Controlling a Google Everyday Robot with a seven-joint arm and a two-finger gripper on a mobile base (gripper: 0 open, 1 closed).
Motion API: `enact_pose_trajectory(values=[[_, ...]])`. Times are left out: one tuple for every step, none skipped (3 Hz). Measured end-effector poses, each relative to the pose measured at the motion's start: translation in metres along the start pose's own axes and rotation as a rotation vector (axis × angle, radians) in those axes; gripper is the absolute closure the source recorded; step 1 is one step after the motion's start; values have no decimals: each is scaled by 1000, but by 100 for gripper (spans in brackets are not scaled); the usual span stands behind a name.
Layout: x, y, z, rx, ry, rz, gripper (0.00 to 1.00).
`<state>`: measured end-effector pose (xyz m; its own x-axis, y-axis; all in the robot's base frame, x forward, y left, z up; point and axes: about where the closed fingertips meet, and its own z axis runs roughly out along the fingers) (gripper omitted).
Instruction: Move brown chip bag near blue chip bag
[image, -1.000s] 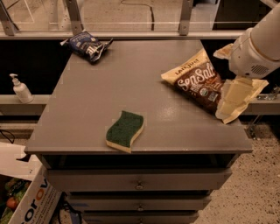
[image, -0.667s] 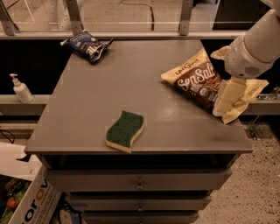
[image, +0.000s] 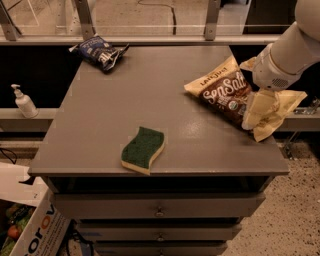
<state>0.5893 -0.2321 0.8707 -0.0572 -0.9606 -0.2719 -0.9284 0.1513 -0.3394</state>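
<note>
Camera view: crinkled foil brown chip bag is laid flat at the right edge of the matte grey table, lower end hidden by the cream gripper; grip state cannot be told. Navy blue chip bag is crumpled at far-left corner, well apart. Wavy green sponge is set near front edge. Arm is cropped top right. Pump bottle, possibly soap, is seen left.

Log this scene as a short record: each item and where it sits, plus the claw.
brown chip bag: right side of the table, lying flat
blue chip bag: far left corner
sponge: near the front edge, apart from both bags
claw: at the brown chip bag's right end, by the table's right edge
</note>
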Motion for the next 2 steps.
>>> enact_pose_trajectory(values=[[10, -4, 11, -7, 4, -1, 19], [11, -6, 13, -8, -2, -7, 41]])
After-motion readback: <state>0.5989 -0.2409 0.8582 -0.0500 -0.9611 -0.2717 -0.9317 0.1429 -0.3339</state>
